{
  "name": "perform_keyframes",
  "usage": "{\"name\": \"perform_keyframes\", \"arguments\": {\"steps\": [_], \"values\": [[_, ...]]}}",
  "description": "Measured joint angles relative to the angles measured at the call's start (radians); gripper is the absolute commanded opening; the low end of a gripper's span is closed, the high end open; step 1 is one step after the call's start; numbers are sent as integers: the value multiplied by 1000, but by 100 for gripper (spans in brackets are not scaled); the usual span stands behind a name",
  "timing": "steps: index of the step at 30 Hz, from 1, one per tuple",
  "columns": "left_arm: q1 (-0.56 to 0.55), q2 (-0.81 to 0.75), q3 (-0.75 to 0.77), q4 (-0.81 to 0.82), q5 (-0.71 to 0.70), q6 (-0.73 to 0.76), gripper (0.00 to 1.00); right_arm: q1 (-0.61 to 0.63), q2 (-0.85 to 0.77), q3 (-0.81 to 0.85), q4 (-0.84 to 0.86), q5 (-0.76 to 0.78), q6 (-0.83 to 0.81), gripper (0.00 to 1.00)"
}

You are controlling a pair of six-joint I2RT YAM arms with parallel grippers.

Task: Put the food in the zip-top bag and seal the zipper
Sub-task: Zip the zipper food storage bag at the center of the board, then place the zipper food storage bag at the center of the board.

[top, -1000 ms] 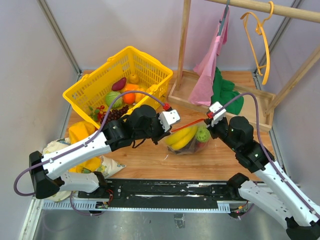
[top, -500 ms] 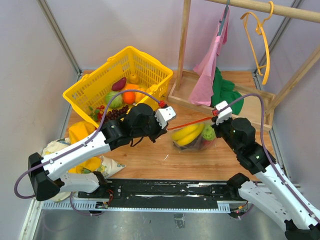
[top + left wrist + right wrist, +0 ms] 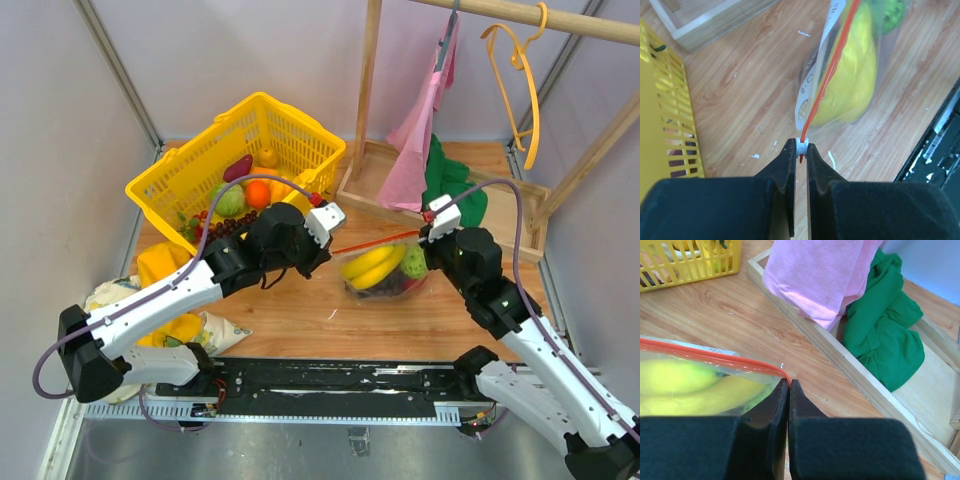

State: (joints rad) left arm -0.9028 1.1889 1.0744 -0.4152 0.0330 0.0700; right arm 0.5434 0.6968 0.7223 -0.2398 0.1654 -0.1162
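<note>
Wooden tabletop (image 3: 300,318), pale walls (image 3: 250,45) — zip-top bag (image 3: 388,278), yellow basket (image 3: 300,152)

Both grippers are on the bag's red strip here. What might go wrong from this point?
The left gripper and right gripper each pinch only an end of the zipper, stretched taut; a slip at either end might let the zip-top bag sag or drop with the bananas inside. Also, an orange and other pieces lie in the yellow basket, so the bag looks sealed with food left out.
</note>
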Motion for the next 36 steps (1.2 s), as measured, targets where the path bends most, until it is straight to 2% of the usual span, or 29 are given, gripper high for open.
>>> {"name": "perform_keyframes", "arguments": {"steps": [7,14,18,21,25,29,36], "values": [[26,35,32,2,-86,-21,0,-23,78,10,67,-31,3,1],[78,60,126,70,-181,32,0,-47,160,60,168,-58,-5,1],[79,57,101,109,-196,54,0,-51,158,56,195,-74,-5,1],[82,35,16,131,-168,36,0,-56,126,14,202,-106,13,2],[82,-9,-118,135,-85,-28,1,-56,27,-95,168,-186,64,12],[82,-80,-227,129,20,-114,7,-56,-106,-173,106,-238,105,27],[82,-215,-282,117,98,-225,37,-56,-311,-181,3,-251,132,56]]}}
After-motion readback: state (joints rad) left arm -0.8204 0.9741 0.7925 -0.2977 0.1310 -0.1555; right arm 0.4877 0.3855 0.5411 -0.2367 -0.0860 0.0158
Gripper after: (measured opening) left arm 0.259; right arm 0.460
